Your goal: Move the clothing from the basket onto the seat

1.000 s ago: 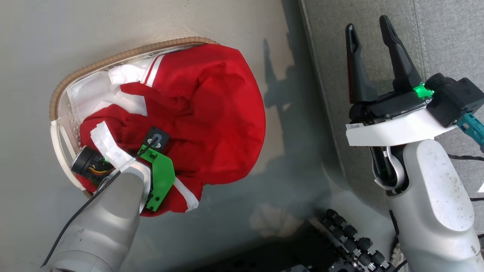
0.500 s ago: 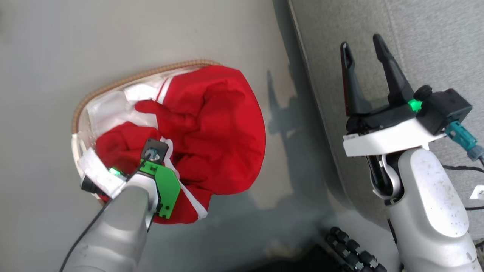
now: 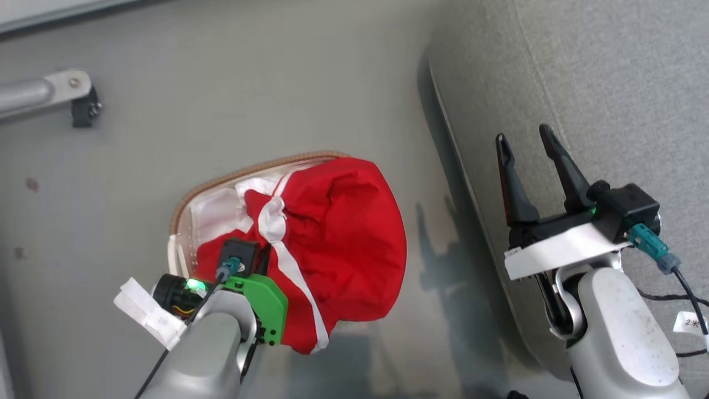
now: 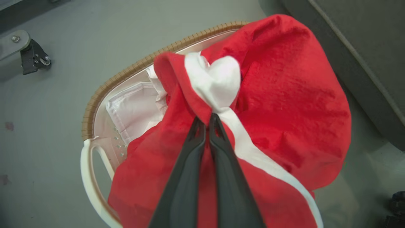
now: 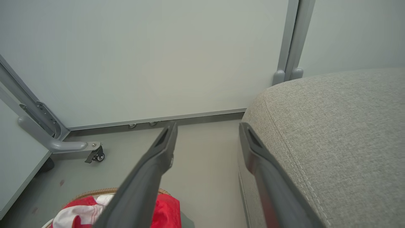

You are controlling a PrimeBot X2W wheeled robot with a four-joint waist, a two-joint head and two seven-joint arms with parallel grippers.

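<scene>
Pale grey floor is seen underneath. At lower centre, the left pincer is clamped on bright red, white-striped fabric clothing, bunched over the white perforated brown-rimmed plastic basket. Further right, the right pincer is wide open beside the edge of the big grey upholstered seat.

My left end effector is pinching the red, white-striped clothing, which is bulging over the white basket beside the grey seat.
</scene>
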